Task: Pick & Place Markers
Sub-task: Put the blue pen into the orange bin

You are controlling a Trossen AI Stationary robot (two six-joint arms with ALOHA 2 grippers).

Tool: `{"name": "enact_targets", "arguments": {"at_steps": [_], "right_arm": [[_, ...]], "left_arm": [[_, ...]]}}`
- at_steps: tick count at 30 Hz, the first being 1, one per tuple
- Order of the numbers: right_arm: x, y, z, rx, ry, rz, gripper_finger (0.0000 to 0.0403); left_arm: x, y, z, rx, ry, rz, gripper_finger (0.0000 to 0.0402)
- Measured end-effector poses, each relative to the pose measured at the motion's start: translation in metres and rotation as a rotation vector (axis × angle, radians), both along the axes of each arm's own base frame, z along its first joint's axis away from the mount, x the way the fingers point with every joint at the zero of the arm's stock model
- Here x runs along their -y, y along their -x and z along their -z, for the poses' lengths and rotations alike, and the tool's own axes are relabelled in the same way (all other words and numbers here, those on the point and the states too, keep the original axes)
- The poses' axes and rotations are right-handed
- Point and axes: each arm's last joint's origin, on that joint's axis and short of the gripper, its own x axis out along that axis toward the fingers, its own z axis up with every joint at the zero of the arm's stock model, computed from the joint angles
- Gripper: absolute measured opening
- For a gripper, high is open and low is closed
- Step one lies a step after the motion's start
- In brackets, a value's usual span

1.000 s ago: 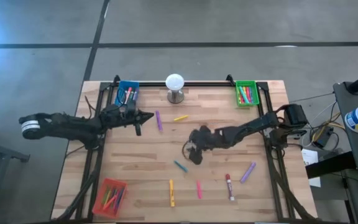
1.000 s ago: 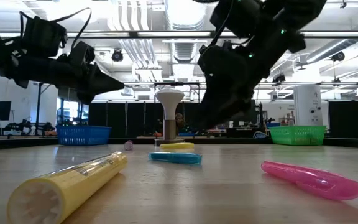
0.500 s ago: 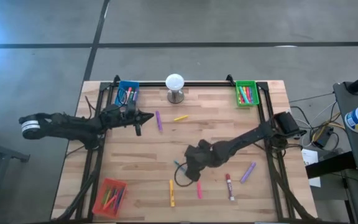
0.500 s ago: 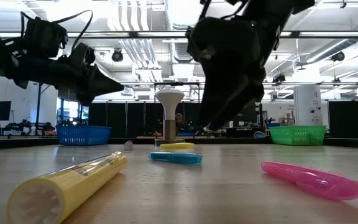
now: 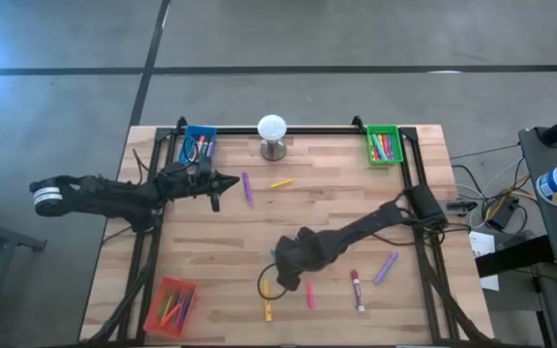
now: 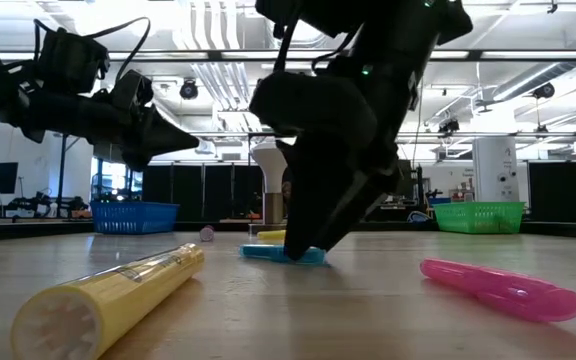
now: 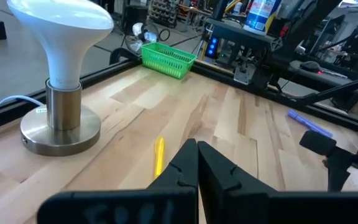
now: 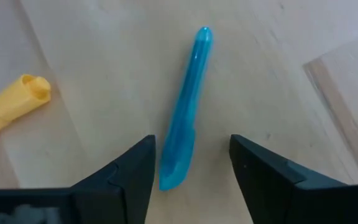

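My right wrist view shows smooth teal marker [image 8: 185, 118] lying flat on pale wood table [image 8: 278, 68], between spread fingers [image 8: 132, 171] of right gripper [image 8: 191, 168], not grasped. Yellow marker [image 8: 8, 109] beside. High view: left gripper [image 5: 228, 180] clenched, empty, near blue tray [image 5: 198, 144].

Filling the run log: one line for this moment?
right gripper: open, straddling teal marker | left gripper: shut, waiting near blue tray | phase: pre-grasp
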Motion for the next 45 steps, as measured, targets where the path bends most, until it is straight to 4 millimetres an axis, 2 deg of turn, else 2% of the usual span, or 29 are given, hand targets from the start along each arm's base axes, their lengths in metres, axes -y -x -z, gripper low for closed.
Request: {"name": "enact_targets", "arguments": {"at_steps": [5,14,17,20,23,28,34,37,41,45], "right_arm": [[-0.001,-0.001,0.002,-0.039,-0.010,0.019,0.0162],[0.001,0.001,0.001,-0.061,-0.049,0.028,0.0055],[-0.002,0.004,-0.007,-0.060,-0.070,-0.026,0.0037],[0.001,0.010,-0.018,-0.027,-0.014,-0.087,0.0036],[0.013,0.017,-0.025,0.093,0.046,-0.108,0.0036],[0.041,0.034,-0.013,0.364,0.035,-0.136,0.0037],[0.078,0.053,-0.028,0.738,0.072,-0.151,0.0040],[0.095,0.057,-0.045,0.913,0.079,-0.172,0.0040],[0.112,0.055,-0.055,0.991,0.112,-0.196,0.0040],[0.117,0.049,-0.067,1.039,0.146,-0.212,0.0040]], "left_arm": [[0.000,0.000,0.000,-0.004,0.003,0.001,0.0000],[0.000,0.000,0.001,-0.004,0.004,-0.004,0.0000],[0.001,0.000,0.001,-0.004,0.009,-0.003,0.0000],[0.003,-0.001,0.001,-0.005,0.010,0.010,0.0005],[0.007,-0.003,-0.002,0.022,0.020,0.031,0.0028],[0.018,-0.007,-0.014,0.156,0.019,0.099,0.0075],[0.035,-0.009,-0.031,0.326,0.003,0.207,0.0096],[0.043,-0.014,-0.040,0.372,-0.003,0.263,0.0096],[0.052,-0.027,-0.052,0.383,-0.023,0.301,0.0096],[0.055,-0.044,-0.062,0.352,-0.044,0.290,0.0096]]}}
